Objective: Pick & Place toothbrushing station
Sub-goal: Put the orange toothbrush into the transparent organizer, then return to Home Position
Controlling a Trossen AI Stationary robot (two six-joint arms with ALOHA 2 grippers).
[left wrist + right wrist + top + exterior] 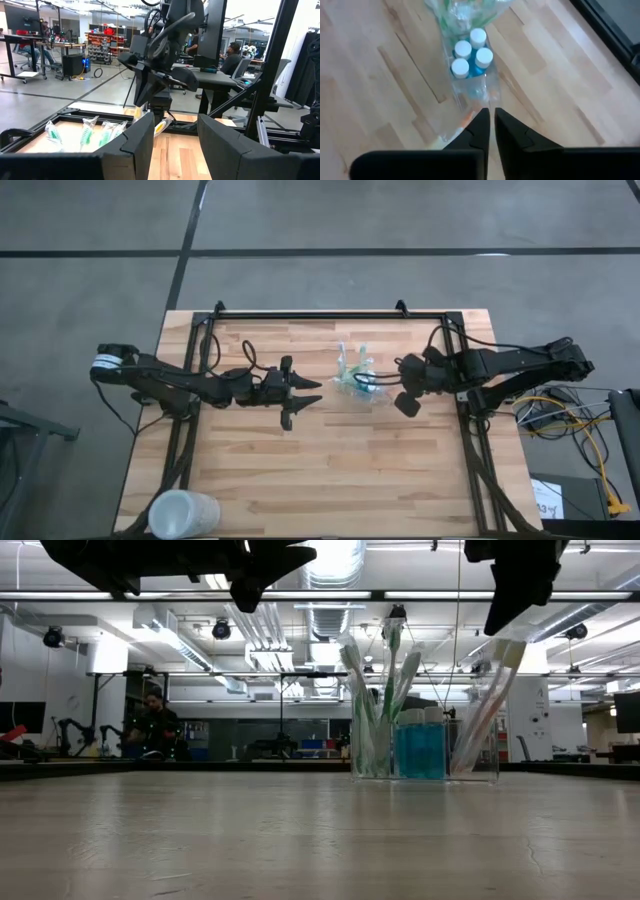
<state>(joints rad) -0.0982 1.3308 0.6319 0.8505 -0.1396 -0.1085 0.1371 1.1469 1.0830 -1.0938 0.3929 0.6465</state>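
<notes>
The toothbrushing station (356,383) is standing upright on the wooden table (330,470), right of centre, showing green-bristled brushes (372,700) and blue tubes (469,57); the right gripper (490,125) is hovering over its orange-brush end, jaws nearly together and gripping nothing; the left gripper (305,398) is hanging just beside it on the left, jaws apart; a frosted white cup (183,513) is lying well apart at the near left corner.
</notes>
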